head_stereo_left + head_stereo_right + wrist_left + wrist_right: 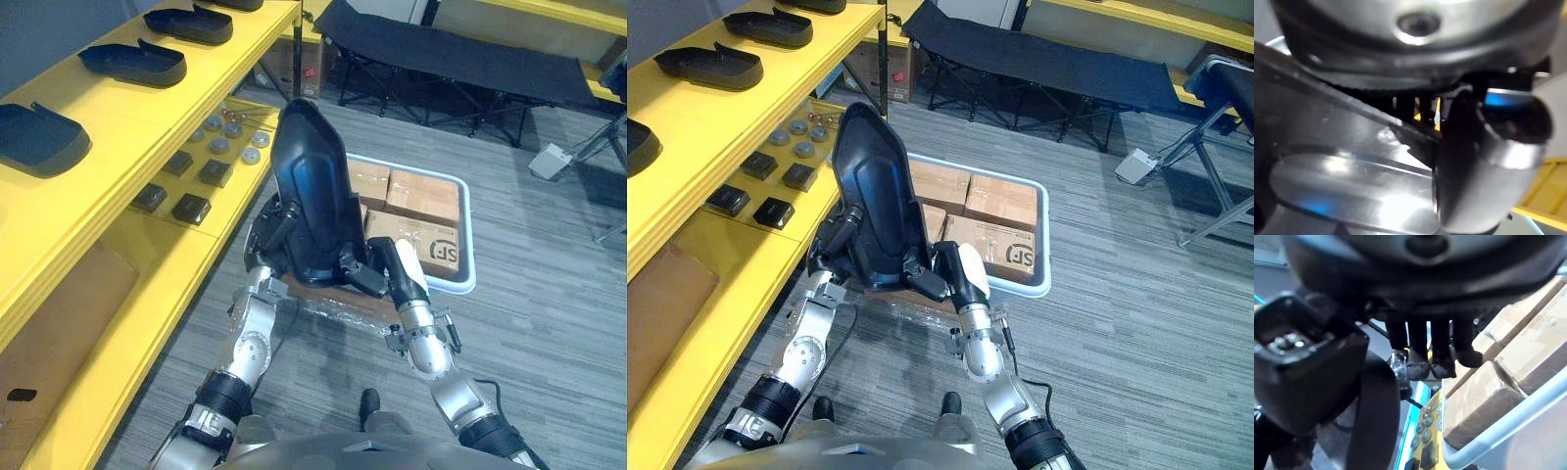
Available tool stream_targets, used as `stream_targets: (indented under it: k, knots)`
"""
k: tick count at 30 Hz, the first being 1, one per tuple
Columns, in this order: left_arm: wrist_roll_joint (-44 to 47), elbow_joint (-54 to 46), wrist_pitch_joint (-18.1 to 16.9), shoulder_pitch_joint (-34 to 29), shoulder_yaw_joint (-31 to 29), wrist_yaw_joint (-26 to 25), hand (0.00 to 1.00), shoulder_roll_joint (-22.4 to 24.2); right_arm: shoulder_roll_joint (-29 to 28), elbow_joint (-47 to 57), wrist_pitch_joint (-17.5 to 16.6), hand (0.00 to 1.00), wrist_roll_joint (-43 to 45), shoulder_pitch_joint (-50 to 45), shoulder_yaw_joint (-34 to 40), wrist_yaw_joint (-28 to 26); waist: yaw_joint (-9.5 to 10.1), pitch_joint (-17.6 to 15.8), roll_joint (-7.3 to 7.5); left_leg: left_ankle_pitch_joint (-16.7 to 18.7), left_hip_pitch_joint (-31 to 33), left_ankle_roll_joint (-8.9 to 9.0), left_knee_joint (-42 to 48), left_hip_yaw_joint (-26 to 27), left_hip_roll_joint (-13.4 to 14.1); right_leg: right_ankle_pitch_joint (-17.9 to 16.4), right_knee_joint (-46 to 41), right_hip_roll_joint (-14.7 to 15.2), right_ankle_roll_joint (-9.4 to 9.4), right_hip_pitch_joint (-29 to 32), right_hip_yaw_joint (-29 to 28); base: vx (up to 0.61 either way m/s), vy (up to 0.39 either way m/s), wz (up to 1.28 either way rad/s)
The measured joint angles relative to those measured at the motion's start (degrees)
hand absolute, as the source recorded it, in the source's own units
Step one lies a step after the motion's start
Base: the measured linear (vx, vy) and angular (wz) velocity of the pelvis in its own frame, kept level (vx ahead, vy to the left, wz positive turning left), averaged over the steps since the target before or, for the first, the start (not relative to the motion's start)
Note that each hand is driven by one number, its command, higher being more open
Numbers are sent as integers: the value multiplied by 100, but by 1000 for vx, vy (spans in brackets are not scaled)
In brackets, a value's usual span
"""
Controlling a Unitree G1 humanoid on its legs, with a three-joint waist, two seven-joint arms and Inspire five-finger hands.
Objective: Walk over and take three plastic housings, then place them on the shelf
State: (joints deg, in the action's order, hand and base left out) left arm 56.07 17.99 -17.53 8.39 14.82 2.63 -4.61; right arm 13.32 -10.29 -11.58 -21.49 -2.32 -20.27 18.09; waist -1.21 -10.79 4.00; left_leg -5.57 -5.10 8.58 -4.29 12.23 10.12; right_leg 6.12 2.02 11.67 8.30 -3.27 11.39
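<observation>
The robot stands beside the yellow shelf (127, 117) with a glossy black plastic housing (312, 186) held upright in front of it, above the grey floor and level with the shelf's lower tier. The left robot hand (278, 227) has its fingers curled round the housing's lower left edge. The right robot hand (372, 276) clamps the bottom right corner, its black thumb over it. On the top tier, four more housings lie in a row, well apart: the near housing (39, 139), the two middle housings (135, 62) and the far housing (191, 23). On the lower tier sit small dark blocks (191, 208) and grey round parts (220, 145). Just past the hands, a pale bin (468, 235) on the floor holds cardboard boxes (421, 196), and a black folding cot (441, 54) stands farther back.
</observation>
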Motion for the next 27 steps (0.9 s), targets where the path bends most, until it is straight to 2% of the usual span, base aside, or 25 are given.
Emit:
stream_targets:
  k: [3,7,9,12,16,19,21,22,23,25,27]
  knots:
    - [-15,0,-72,-233,-11,390,0,-94,-5,6,-48,100,36,-181,-129,33,-44,25,-34,3,-32,1,-1,16,-2,0,12,1,1,-22,-15,-9,5,-3]
    - [-506,-53,-263,-368,-13,403,0,-125,6,21,-53,100,549,-316,-297,103,-24,90,-103,5,-32,0,-1,12,-2,1,30,1,1,-35,-7,0,0,0]
    - [-1039,-293,-315,-552,-42,123,0,-114,-11,38,-138,100,922,-410,-350,102,-10,157,-144,9,-31,1,-3,1,-4,0,38,0,2,-45,14,0,0,0]
    - [-2365,-968,-318,-1080,-165,-465,0,-91,-73,547,-434,100,1504,-630,-134,81,-19,230,-249,9,-25,2,-13,-16,-6,-9,38,1,4,-44,40,-2,2,1]
    - [-4231,-1742,-316,-1684,-549,-1315,0,-88,-243,1169,-950,100,2676,-889,868,-179,-36,321,-357,5,-22,6,-22,-86,-4,-71,20,3,2,-79,115,-14,4,9]
    - [-5583,-2100,-320,-1969,-865,-2124,0,-99,-249,1308,-1214,100,3676,-1215,1398,-544,-40,387,-408,6,-15,7,-44,-106,-4,-113,16,5,-2,-79,152,-7,4,6]
    - [-6645,-2321,-318,-2139,-1133,-2917,0,-117,-299,1346,-1305,100,4832,-1647,1723,-1125,-52,428,-464,9,29,15,-44,-108,-4,-134,19,5,-34,-40,158,0,0,0]
    - [-6709,-2332,-318,-2152,-1137,-2974,0,-118,-308,1347,-1305,100,4925,-1685,1743,-1176,-53,437,-470,9,39,16,-44,-108,-4,-134,19,5,-34,-29,158,0,0,0]
    - [-6988,-2381,-318,-2215,-1169,-3296,0,-121,-367,1347,-1304,100,5358,-1879,1821,-1447,-64,468,-497,4,69,13,-44,-107,-5,-131,20,5,-33,3,156,0,0,0]
    - [-7073,-2426,-322,-2283,-1208,-3612,0,-98,-504,1347,-1296,100,5737,-2148,1860,-1750,-84,488,-528,11,67,20,-43,-102,-3,-126,20,3,-21,6,152,0,0,0]
    - [-6984,-2426,-356,-2292,-1208,-3711,0,-81,-592,1345,-1260,100,5810,-2328,1846,-1913,-94,490,-532,15,67,22,-43,-91,-4,-126,20,3,-21,17,137,0,0,0]
